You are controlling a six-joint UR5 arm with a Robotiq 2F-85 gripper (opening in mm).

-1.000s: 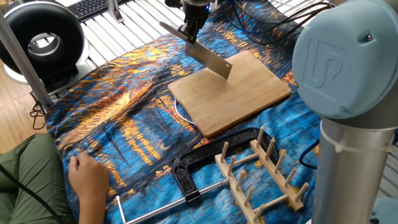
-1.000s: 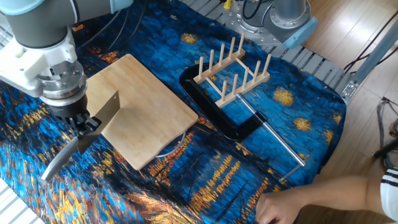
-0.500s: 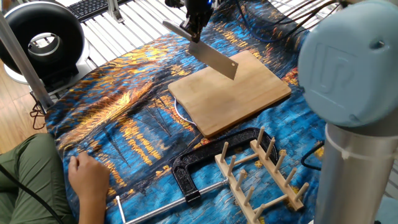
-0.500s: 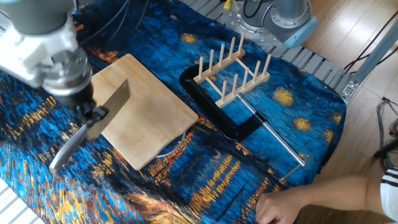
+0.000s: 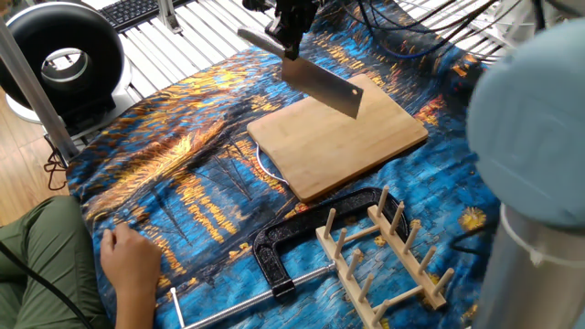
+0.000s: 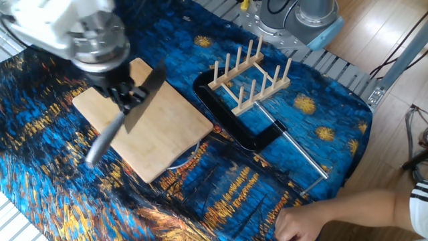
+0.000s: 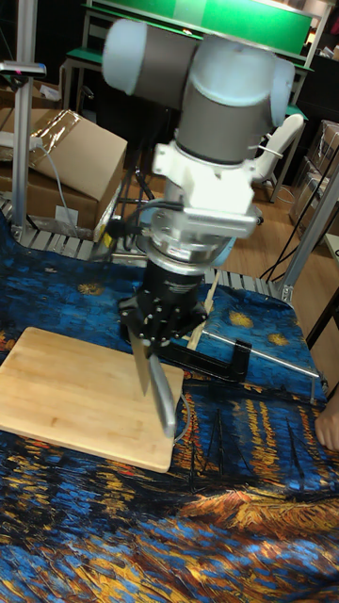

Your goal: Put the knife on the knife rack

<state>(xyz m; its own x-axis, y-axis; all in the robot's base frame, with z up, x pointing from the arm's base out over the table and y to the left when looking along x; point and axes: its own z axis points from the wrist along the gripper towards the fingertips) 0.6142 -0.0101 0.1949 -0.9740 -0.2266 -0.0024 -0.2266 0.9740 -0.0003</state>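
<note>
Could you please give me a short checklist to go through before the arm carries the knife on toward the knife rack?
1. Grip on the knife: the gripper is shut on it near where handle meets blade. Ok.
2. Knife clear of the cutting board: it is held in the air above the board, blade slanting down. Ok.
3. Knife rack free: upright, no item between its pegs. Ok.
4. Path obstacle: the black C-clamp lies right beside the rack. Not ok; pass above it.
5. Person's hand near the cloth's edge, apart from rack and arm. Ok, keep watching.
6. Blade lined up with a peg gap: cannot tell.
</note>
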